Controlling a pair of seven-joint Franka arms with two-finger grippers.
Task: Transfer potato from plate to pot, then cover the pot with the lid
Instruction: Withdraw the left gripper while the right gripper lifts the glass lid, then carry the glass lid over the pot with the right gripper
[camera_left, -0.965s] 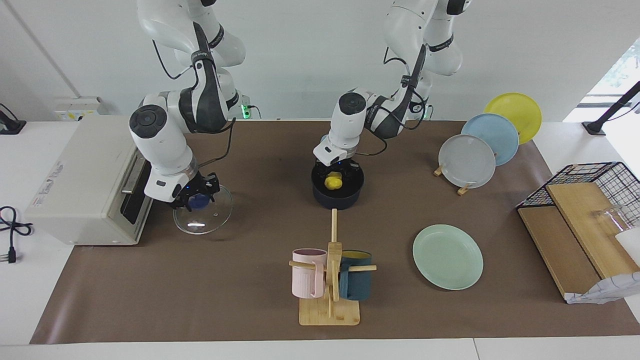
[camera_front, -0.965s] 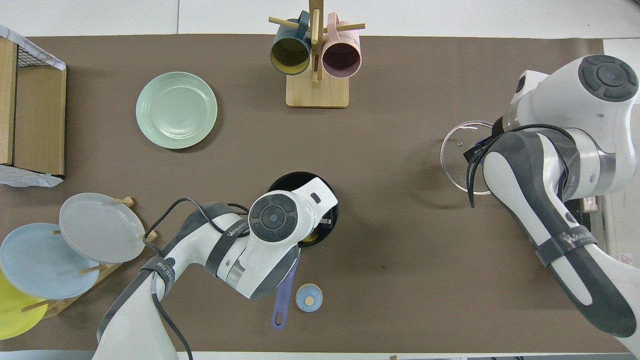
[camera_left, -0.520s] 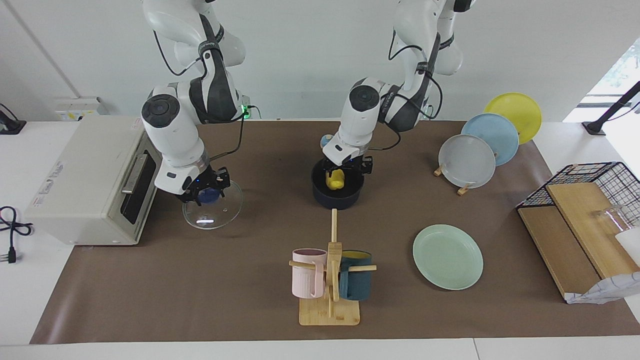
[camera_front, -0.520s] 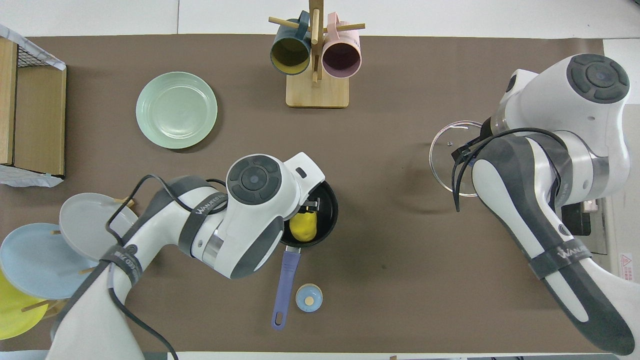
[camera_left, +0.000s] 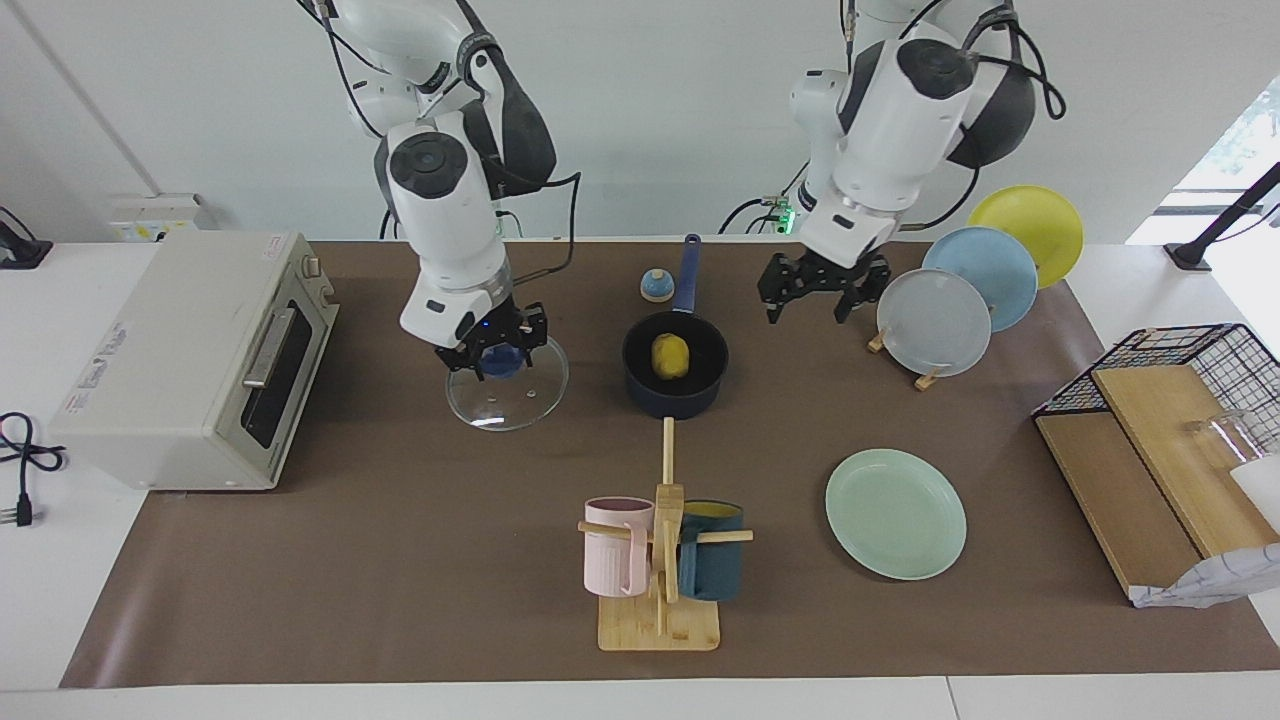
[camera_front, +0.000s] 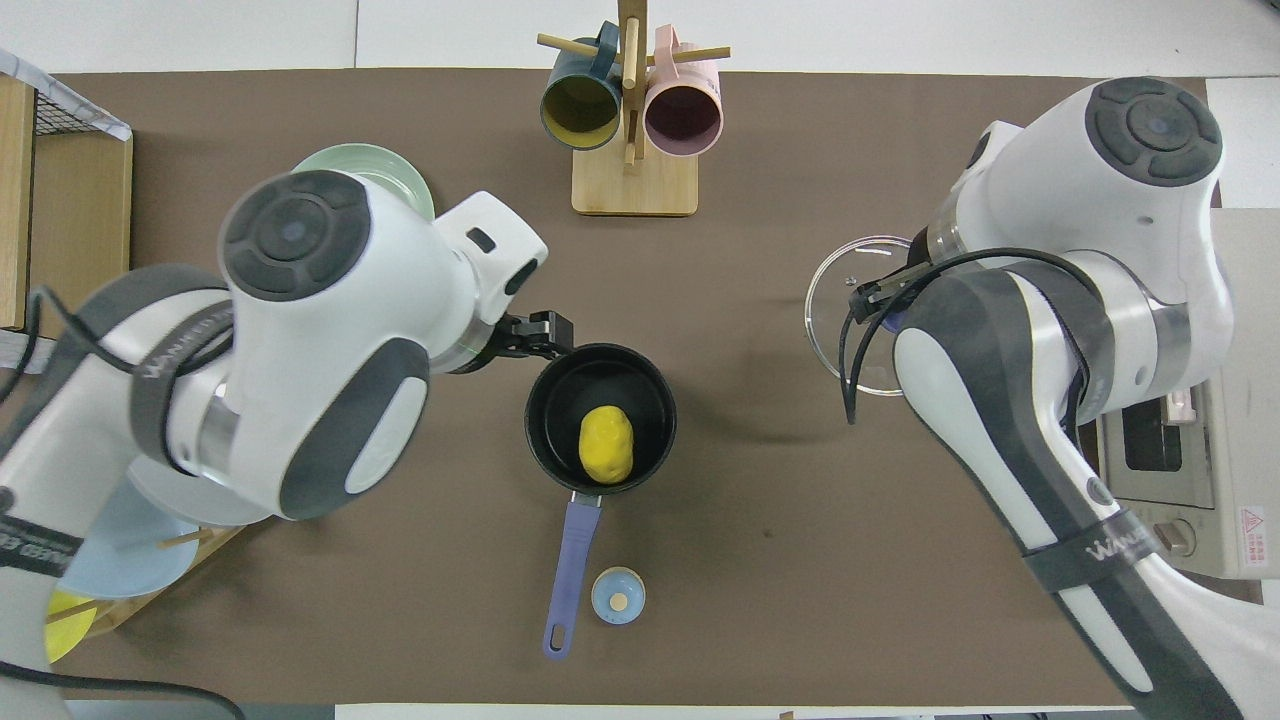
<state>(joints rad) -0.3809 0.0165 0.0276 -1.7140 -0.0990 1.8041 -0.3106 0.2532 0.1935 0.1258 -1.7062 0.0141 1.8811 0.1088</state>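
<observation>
The yellow potato (camera_left: 668, 355) (camera_front: 606, 444) lies in the dark navy pot (camera_left: 675, 402) (camera_front: 545, 400), whose blue handle (camera_front: 568, 570) points toward the robots. My left gripper (camera_left: 820, 297) (camera_front: 545, 335) is open and empty, raised over the mat between the pot and the plate rack. My right gripper (camera_left: 492, 352) is shut on the blue knob of the glass lid (camera_left: 508, 398) (camera_front: 835, 310) and holds it beside the pot, toward the right arm's end. The mint-green plate (camera_left: 895, 513) (camera_front: 405, 170) is bare; in the overhead view the left arm covers most of it.
A small blue-and-tan bell (camera_left: 655, 285) (camera_front: 618, 595) sits by the pot handle. A mug rack (camera_left: 660, 560) stands farther from the robots than the pot. A toaster oven (camera_left: 180, 360) is at the right arm's end; a plate rack (camera_left: 935, 320) and wire basket (camera_left: 1190, 370) are at the left arm's end.
My left gripper let go of the potato in the pot, rose and drew away toward the plate rack. My right gripper carried the lid from beside the toaster oven toward the pot.
</observation>
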